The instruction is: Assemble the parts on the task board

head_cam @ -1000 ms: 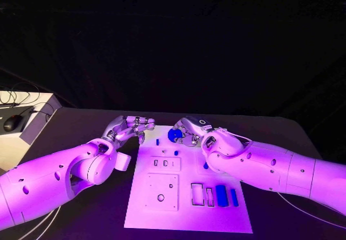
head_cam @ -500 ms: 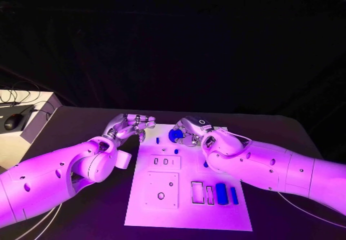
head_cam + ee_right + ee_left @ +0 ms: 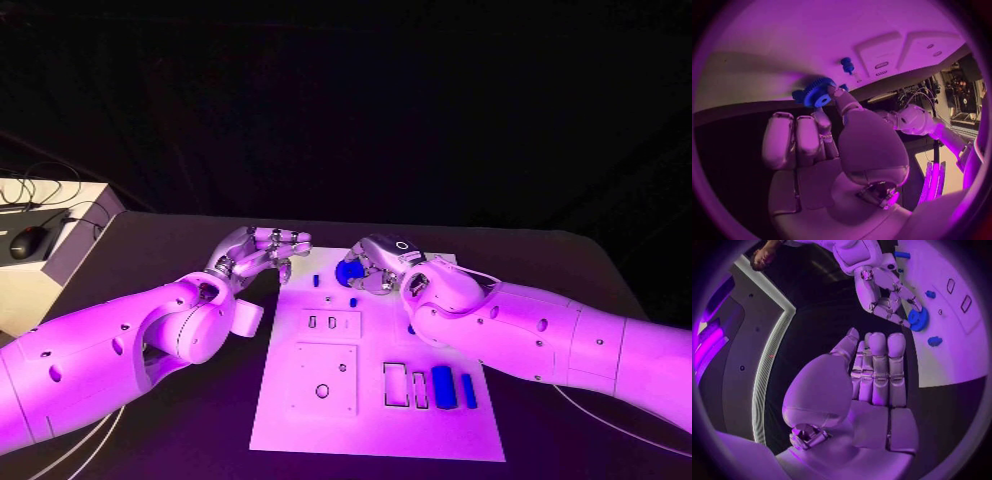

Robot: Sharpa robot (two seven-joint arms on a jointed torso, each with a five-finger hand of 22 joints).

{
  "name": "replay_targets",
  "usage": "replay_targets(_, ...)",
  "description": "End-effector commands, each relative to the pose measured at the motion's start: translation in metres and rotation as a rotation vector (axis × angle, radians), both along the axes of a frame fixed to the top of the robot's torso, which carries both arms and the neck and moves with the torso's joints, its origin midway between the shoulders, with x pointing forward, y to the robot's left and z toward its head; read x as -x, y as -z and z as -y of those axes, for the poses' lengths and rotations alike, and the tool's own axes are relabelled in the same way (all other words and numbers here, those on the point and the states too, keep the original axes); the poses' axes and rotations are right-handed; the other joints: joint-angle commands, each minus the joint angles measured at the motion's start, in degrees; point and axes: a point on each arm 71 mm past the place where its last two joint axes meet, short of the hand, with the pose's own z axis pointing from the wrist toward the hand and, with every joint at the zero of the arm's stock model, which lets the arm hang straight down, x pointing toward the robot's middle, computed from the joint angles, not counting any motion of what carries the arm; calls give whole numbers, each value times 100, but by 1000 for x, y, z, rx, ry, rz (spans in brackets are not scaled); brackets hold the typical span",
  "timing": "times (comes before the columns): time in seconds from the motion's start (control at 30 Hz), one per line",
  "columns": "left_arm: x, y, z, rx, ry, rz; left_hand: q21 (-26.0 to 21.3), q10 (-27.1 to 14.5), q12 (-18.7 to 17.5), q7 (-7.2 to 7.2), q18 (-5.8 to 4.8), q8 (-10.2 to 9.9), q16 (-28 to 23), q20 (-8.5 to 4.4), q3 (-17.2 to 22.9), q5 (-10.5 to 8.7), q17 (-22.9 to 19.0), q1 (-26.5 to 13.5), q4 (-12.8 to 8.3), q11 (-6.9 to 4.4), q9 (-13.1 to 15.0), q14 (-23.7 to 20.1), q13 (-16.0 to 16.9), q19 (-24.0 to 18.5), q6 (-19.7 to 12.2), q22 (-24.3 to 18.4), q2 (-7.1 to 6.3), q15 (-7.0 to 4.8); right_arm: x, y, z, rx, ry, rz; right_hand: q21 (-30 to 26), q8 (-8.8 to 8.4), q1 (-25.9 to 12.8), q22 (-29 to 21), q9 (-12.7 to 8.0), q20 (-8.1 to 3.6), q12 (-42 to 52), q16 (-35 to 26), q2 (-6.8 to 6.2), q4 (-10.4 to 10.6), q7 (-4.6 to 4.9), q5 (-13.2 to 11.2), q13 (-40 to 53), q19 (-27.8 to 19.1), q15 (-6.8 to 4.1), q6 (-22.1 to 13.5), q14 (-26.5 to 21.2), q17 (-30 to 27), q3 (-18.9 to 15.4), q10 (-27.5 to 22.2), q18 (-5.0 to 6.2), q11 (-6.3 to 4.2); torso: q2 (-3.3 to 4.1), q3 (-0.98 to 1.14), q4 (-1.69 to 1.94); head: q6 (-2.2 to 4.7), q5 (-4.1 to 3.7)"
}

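Far end of the task board (image 3: 378, 430) was crowded. The right hand (image 3: 378, 262) hung over the board's far edge, pinching a blue gear (image 3: 349, 270); the left hand (image 3: 260, 250) sat just off the board's far left corner, fingers apart, holding nothing. Only a narrow gap lay between the two hands. Small blue pegs (image 3: 351, 302) stood just beneath that gap.

The right forearm (image 3: 534, 335) crossed the board's right edge, blocking approach from that side. The left forearm (image 3: 130, 350) lay beside the left edge.

Near half of the board lay open from above: recessed plates (image 3: 323, 380) on the left, blue bars (image 3: 453, 390) flat beside empty slots at right. Bare table (image 3: 562, 450) lay near the bottom right corner.
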Motion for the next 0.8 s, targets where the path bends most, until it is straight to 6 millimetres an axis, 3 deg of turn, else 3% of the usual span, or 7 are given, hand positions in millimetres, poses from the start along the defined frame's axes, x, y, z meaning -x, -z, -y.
replay_targets(0.03,1,-1,2,11,17,5,-9,-25,13,13,162,6,25,15,28,-3,-5,-22,-10,1,-1,-28,-7,16,-10,6,2,24,0,4,0,22,-4,-9,-29,3,13,972,6,-34,-42,-15,-70,38,53,-20,-6,271,-33,-15,-7,8,3,-13,-44,-3,7,-4,-2,1,0)
replay_targets(0.4,1,-1,2,11,17,5,-9,-25,13,13,162,6,25,15,28,-3,-5,-22,-10,1,-1,-28,-7,16,-10,6,2,24,-3,6,1,21,7,-3,-58,-3,48,967,3,-2,-244,-41,-100,78,126,-181,-159,261,2,-236,-14,8,-50,-146,-35,44,0,-3,0,-9,-2)
replay_targets(0.8,1,-1,2,11,17,5,-9,-25,13,13,162,6,25,15,28,-3,-5,-22,-10,1,-1,-28,-7,16,-10,6,2,24,-5,6,2,19,16,2,-69,-8,90,967,1,27,-331,-58,-114,127,174,-196,-267,259,30,-410,-17,20,-112,-223,-24,75,1,-1,-7,-2,0)
